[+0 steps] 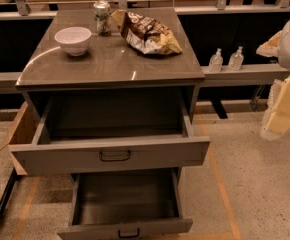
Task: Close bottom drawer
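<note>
The bottom drawer [126,228] is the narrower grey metal drawer at the foot of the grey cabinet [110,64]. It is pulled far out and looks empty inside, and its low front panel carries a small dark bail handle [128,232]. My arm and gripper [280,120] show as pale white and yellowish parts at the right edge of the camera view. They are well to the right of the cabinet, above the floor, and touch neither drawer.
Above the bottom drawer, a wider, taller-fronted grey drawer [110,156] also stands open and overhangs it. On the cabinet top are a white bowl [73,39], a can [102,18] and a chip bag [145,33]. Two small bottles [225,60] stand on a ledge behind. A cardboard piece [21,131] leans at the left.
</note>
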